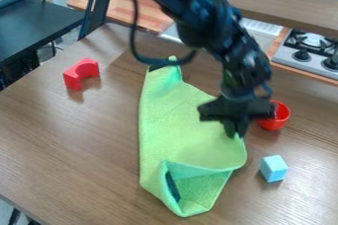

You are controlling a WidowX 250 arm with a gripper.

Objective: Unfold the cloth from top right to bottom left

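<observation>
- The end effector point(235, 131) is at the right edge of the green cloth point(177, 120), closed on the fabric.
- The cloth lies mid-desk point(72, 140), its lower end folded; a shallow grip could slip.
- A wide swing may knock the red cup point(282, 115) just beside.

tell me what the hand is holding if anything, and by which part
The hand is holding the green cloth, by its right edge.
</observation>
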